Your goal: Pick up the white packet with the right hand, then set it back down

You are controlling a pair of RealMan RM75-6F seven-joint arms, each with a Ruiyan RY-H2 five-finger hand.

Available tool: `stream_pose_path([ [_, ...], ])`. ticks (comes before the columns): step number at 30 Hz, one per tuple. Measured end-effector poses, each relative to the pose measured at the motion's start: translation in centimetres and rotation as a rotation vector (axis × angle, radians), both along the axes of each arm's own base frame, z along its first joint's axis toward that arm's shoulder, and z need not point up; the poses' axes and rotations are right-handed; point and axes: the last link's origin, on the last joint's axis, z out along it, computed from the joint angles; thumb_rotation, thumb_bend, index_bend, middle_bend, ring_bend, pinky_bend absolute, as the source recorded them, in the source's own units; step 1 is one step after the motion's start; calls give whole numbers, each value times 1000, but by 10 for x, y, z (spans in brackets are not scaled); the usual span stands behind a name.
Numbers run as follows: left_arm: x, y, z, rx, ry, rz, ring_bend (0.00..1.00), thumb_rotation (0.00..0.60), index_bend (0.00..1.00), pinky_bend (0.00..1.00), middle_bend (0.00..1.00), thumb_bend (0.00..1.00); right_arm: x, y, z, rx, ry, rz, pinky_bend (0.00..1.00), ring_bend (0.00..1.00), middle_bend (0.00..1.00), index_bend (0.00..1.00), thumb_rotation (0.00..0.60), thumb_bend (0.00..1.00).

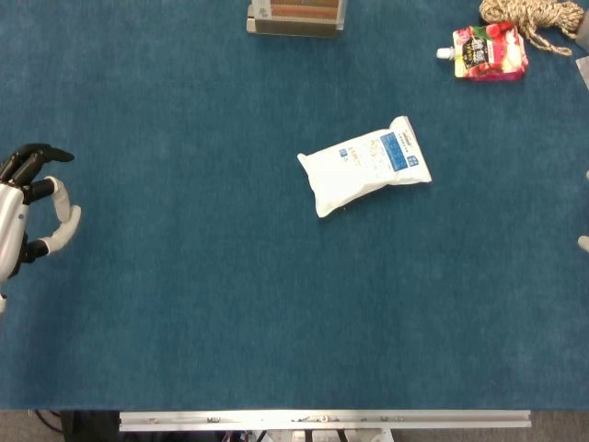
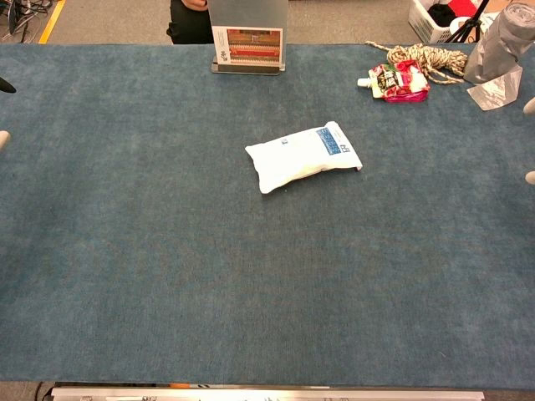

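The white packet [image 1: 364,171] lies flat mid-bench, tilted. Only fingertips of the right hand [image 1: 583,242] show at the right edge; its state cannot be told. Approach from the right and grip across the packet's short width.

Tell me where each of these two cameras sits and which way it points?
Head view: high up, looking almost straight down on the blue table; the left robot hand shows at the left edge, and only slivers at the right edge.
Chest view: lower, tilted forward across the table, reaching the floor beyond; only tiny bits of the robot show at the side edges.
Both share the white packet, red pouch and rope.
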Motion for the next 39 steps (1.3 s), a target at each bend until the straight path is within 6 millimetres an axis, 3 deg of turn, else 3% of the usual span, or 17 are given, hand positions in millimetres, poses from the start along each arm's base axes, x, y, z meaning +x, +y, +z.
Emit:
stream_pose_path([
  [39, -1, -1, -1, -8, 5, 6, 211, 600, 487, 356, 308, 347, 6, -8, 5, -3, 34, 44, 388, 217, 264, 361, 600, 0],
])
